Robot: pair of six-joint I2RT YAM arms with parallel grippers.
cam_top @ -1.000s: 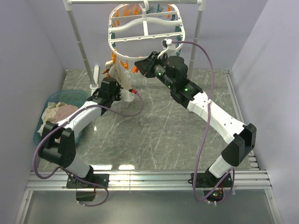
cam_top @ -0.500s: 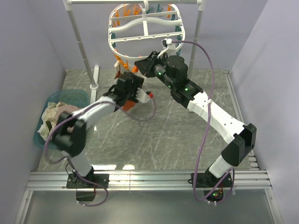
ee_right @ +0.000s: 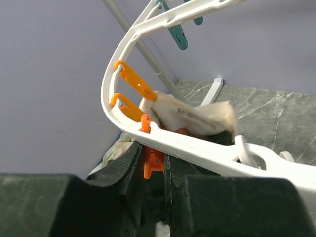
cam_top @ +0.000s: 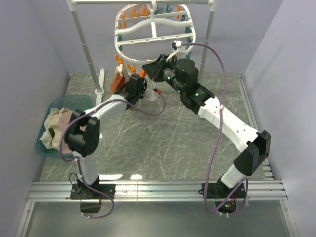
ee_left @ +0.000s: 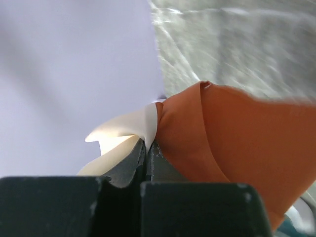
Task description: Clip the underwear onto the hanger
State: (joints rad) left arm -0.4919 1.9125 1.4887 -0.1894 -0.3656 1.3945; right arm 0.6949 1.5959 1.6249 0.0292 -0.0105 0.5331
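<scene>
The left gripper is clenched on the underwear, raised below the near rim of the hanger. The right gripper pinches an orange clothespin. Nipped so thinly at its edge, the fabric could slip free or miss the pin's mouth.

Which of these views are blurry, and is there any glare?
Left wrist: the table is motion-smeared, the underwear soft, its waistband blown out bright. Right wrist: the hanger is sharp, the waistband behind it smeared. Top: sharp except for the motion-blurred left arm, with glare patches on the table's near edge.
</scene>
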